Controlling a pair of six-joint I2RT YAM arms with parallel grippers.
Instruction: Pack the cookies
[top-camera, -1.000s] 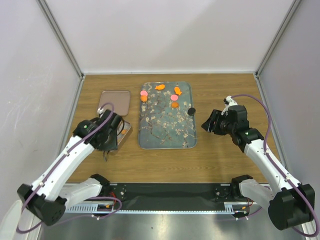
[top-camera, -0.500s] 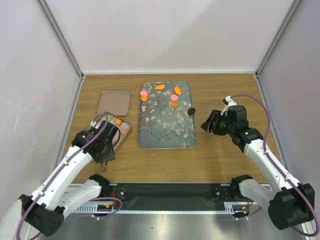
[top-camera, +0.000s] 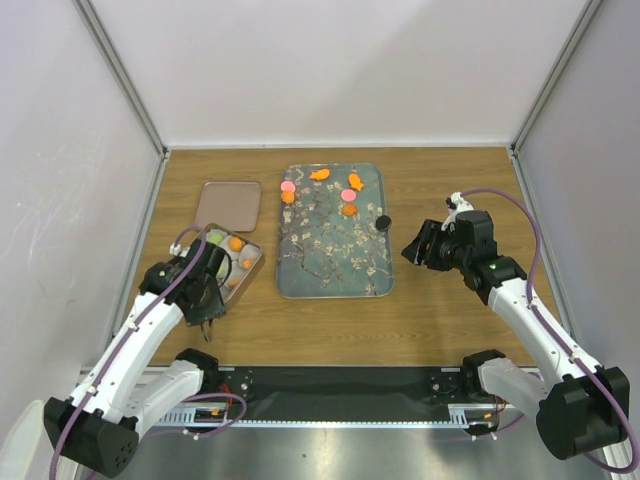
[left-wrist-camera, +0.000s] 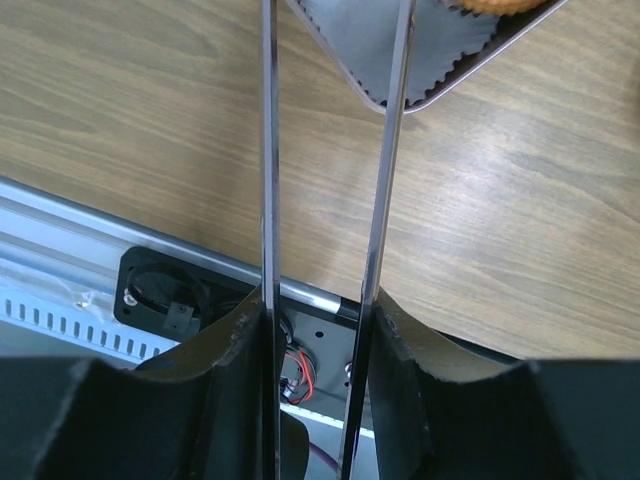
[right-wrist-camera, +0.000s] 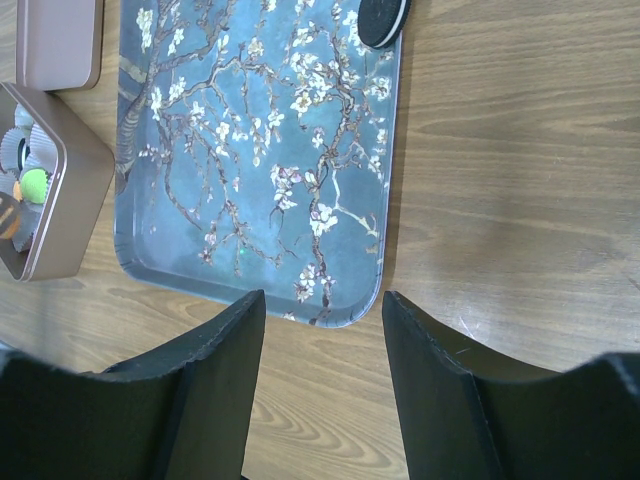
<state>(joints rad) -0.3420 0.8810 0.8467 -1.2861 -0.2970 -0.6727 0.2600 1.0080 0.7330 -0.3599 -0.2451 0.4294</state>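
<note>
Parted and carrying nothing along the length that shows, the left gripper (left-wrist-camera: 333, 60) points its two long thin metal blades at a corner of the small square metal tin (right-wrist-camera: 70, 210), at the near left of the brown wooden table (top-camera: 430, 310). I judge it hangs there because the tin is where the small flat coin-like cookies (top-camera: 236, 243) belong, and blades that narrow suit nipping a flat piece by its edges. The blade tips run off the top of the wrist view, so what they reach is not shown. Inside the tin lie frilled paper cups and a few orange and green pieces, but the arm covers its near part and no count is possible. To the right, the right gripper (right-wrist-camera: 320, 300) hovers with its black jaws spread and empty above the bare table just right of the large blue-grey floral rectangular tray (top-camera: 335, 265), a handy spot, I judge, for reaching pieces on that side. Nearest it, a black round disc (top-camera: 382, 222) sits at the tray's right rim; whether it rests on tray or table I cannot tell. Farther off, the rest of the cookies, pink and orange rounds and orange fish shapes, lie scattered over the tray's far end, not yet packed. The flat brownish-pink lid (top-camera: 228, 204) lies just beyond the tin, leaving it open for filling.
</note>
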